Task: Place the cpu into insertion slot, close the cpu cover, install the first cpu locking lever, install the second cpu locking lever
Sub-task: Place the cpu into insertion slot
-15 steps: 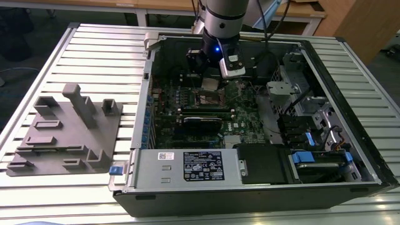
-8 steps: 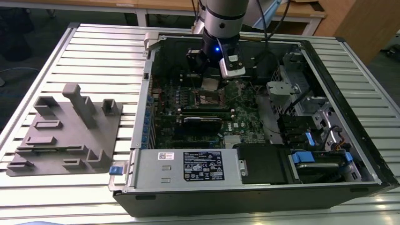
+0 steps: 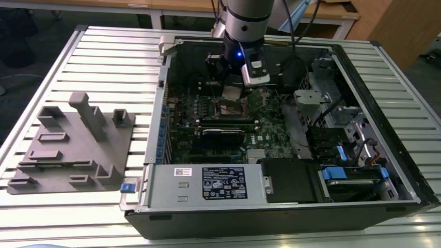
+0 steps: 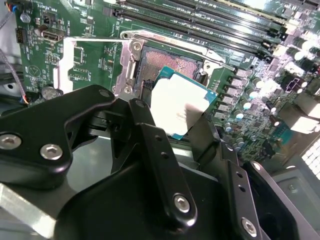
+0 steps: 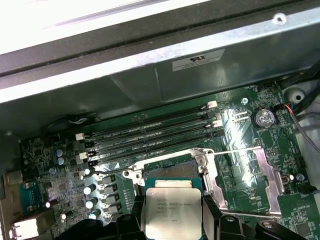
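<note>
Tool (image 5: 173,224) gripping the cpu (image 5: 172,207), apparently just above the insertion slot (image 5: 167,170). The cpu cover (image 5: 247,172) stands open. A level, edge-aligned descent seems advisable.

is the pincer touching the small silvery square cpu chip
Touching. In the first wrist view the black fingers of the pincer sit flush against two opposite edges of the small flat silvery-grey square cpu, with no gap.

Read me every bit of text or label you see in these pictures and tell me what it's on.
Nothing is legible.
On the cpu, lines of print across its top: too small to read.
On the grey box, a white label: too small to read.
On the case wall, a white sticker: blurred.
</note>
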{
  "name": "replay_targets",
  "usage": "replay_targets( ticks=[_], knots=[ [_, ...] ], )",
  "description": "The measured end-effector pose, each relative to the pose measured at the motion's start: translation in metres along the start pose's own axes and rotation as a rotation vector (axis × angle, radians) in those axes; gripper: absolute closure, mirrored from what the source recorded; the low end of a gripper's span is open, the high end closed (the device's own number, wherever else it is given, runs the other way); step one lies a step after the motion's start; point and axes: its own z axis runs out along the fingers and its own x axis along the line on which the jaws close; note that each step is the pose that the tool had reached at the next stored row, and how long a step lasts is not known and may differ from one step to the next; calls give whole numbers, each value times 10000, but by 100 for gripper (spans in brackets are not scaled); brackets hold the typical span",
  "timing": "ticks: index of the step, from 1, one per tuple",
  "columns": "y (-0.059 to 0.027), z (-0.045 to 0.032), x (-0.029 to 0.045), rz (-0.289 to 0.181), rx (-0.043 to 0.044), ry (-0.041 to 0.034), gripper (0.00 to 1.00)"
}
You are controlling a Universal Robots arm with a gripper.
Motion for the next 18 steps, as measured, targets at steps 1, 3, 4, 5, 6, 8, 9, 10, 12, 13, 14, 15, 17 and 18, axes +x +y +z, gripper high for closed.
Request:
replay_targets(
  ticks=[1,3,4,5,6,8,9,10,12,13,14,15,17,18],
  knots=[
    [0,1,0,121,-2,-12,46],
    [0,1,0,173,-4,-17,46],
    [0,1,0,175,-4,-17,46],
    [0,1,0,176,-4,-17,46],
    [0,1,0,177,-4,-17,46],
    [0,1,0,180,-4,-18,46],
    [0,1,0,187,-4,-18,46],
    [0,1,0,228,-5,-23,46],
    [0,2,0,449,-11,-44,46],
    [0,2,0,582,-14,-57,46],
    [0,3,0,720,-17,-70,46],
    [0,3,0,852,-20,-83,46],
    [0,3,-1,926,-22,-90,46],
    [0,3,-1,928,-21,-91,46]
  ],
)
